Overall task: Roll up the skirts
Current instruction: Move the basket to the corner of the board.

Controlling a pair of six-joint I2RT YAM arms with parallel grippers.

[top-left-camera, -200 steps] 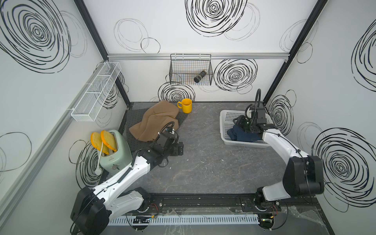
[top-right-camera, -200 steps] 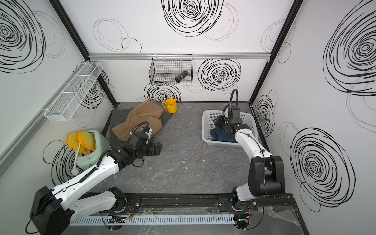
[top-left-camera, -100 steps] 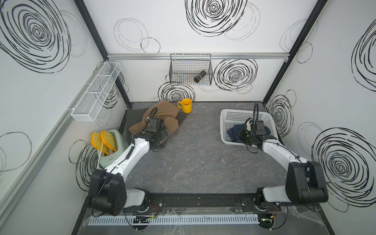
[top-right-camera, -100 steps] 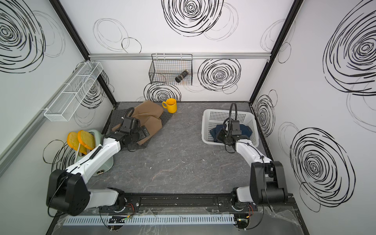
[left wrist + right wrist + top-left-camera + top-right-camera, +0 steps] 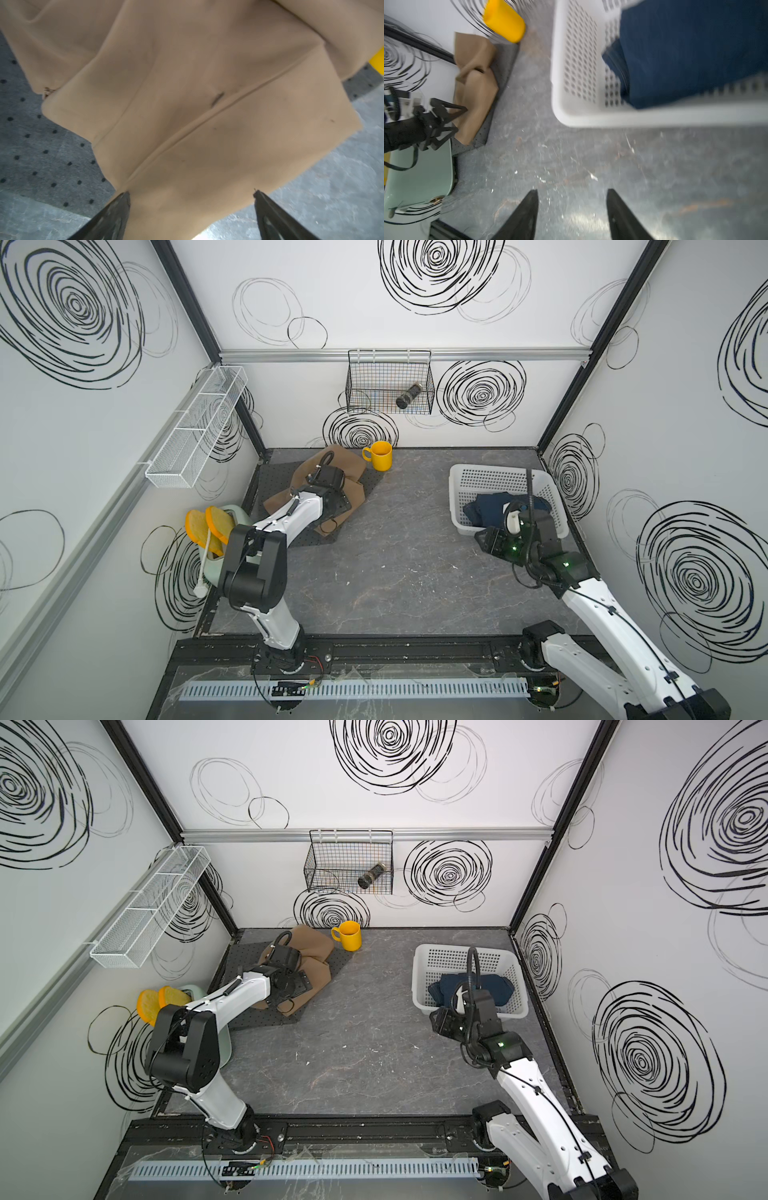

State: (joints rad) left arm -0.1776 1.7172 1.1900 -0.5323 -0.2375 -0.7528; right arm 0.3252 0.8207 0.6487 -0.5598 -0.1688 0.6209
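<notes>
L tool (image 5: 191,193) apart over tan skirt (image 5: 187,104), 10 o'clock; tan edge alone to be pinched, grey skirt (image 5: 41,155) beneath spared. R tool (image 5: 572,190) apart, empty.

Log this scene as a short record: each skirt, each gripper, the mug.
tan skirt: crumpled, not rolled, lying on the dotted grey skirt
dotted grey skirt: spread flat beneath the tan one
denim skirt: bundled inside the white basket
left gripper: open, over the tan skirt's edge
right gripper: open, empty, above bare table in front of the basket
yellow mug: upright, beside the tan skirt
</notes>
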